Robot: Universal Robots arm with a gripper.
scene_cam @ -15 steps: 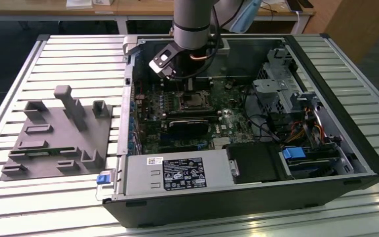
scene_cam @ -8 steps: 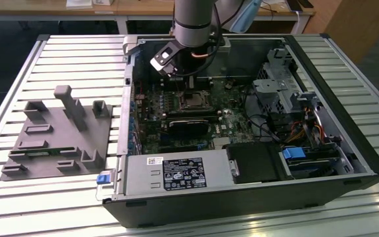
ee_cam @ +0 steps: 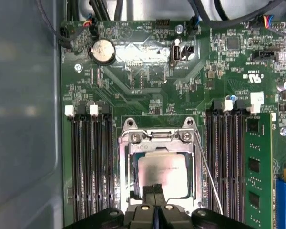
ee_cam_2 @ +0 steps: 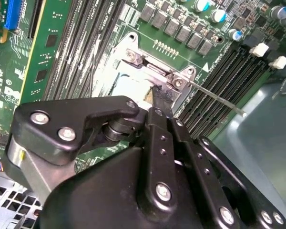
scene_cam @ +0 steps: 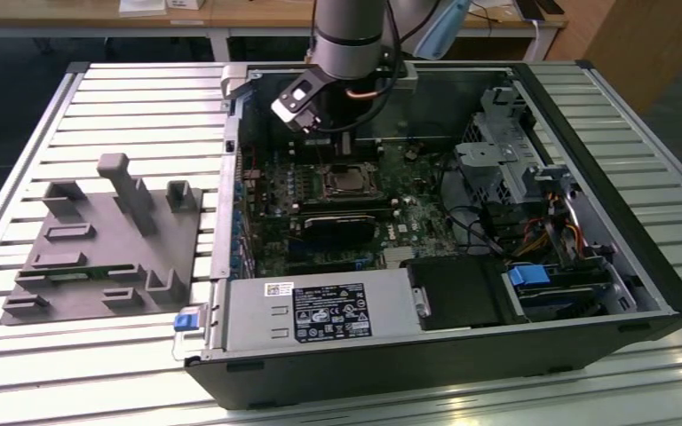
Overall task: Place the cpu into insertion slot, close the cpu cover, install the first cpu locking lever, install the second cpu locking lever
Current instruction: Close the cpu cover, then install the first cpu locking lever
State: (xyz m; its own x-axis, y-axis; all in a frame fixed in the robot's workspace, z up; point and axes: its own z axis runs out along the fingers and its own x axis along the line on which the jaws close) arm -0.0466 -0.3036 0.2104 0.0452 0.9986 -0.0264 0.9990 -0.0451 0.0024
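with my fingers pressed together, my hand (ee_cam: 155, 190) hangs tip-down over one edge of the cpu (ee_cam: 165, 169), which lies flat in the slot (ee_cam: 133, 167); a thin metal lever (ee_cam: 209, 179) juts out beside the slot, above the green board (ee_cam: 148, 71).

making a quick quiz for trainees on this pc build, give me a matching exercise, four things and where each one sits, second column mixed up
Things
1. cpu
2. coin battery
3. green memory module
4. grey fixture tray

Places
A. on the slatted table, outside the computer case
B. in the insertion slot
C. lying flat on the green board
D. standing beside the long black slots

Pairs: 1-B, 2-C, 3-D, 4-A
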